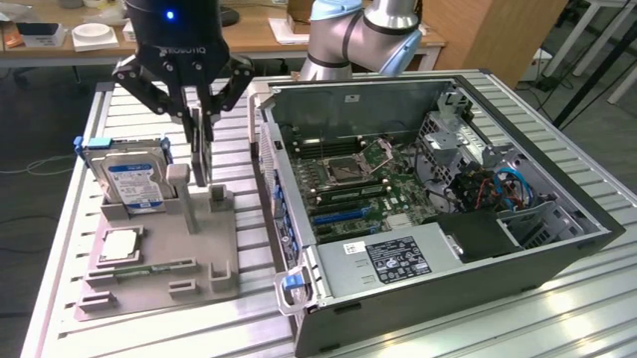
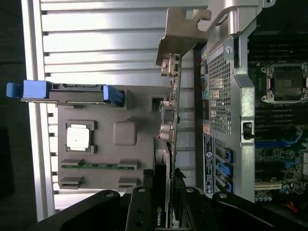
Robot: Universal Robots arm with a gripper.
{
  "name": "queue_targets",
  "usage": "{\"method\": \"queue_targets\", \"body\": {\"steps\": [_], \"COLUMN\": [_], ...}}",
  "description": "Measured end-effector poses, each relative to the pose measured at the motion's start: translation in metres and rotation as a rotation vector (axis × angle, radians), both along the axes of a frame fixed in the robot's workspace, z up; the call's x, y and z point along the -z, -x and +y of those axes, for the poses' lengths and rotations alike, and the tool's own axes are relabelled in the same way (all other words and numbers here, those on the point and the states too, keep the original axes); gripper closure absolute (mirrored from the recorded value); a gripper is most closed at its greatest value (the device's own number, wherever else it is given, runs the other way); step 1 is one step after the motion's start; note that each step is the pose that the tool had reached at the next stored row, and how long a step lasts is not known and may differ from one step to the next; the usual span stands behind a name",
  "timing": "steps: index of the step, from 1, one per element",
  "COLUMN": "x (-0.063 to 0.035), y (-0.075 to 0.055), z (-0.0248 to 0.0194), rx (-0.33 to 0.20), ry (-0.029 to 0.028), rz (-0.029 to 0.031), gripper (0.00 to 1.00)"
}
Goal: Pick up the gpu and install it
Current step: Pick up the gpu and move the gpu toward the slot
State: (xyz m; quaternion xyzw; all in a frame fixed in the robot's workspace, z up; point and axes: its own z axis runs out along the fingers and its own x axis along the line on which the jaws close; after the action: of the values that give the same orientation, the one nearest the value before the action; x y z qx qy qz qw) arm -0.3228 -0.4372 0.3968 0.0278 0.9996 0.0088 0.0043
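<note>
The gpu [image 1: 202, 153] is a thin black card seen edge-on, hanging upright over the grey holder tray [image 1: 189, 239] at the exterior view's left. My gripper [image 1: 200, 118] is shut on its upper edge, one finger on each flat side. The card's lower end is close to the tray's posts; I cannot tell whether it touches them. In the wrist view the gpu [image 2: 169, 120] runs away from my gripper [image 2: 163, 195], with its metal bracket [image 2: 180, 33] at the far end, alongside the case's rear wall.
The open computer case [image 1: 557, 246] lies at the exterior view's right, its motherboard [image 1: 348, 175] showing blue slots [image 1: 344, 216]. On the tray stand a hard drive with a blue label [image 1: 134, 185], a processor [image 1: 119, 245] and a green memory stick [image 1: 149, 268].
</note>
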Motion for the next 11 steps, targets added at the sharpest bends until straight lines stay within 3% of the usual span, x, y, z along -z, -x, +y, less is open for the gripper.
{"method": "queue_targets", "body": {"steps": [6,11], "x": [-0.0139,-0.0160], "y": [0.000,-0.006], "z": [0.0001,0.0001], "rx": [0.000,0.000], "ry": [-0.0119,-0.0125], "rz": [0.0000,0.0013], "gripper": [0.74,0.74]}}
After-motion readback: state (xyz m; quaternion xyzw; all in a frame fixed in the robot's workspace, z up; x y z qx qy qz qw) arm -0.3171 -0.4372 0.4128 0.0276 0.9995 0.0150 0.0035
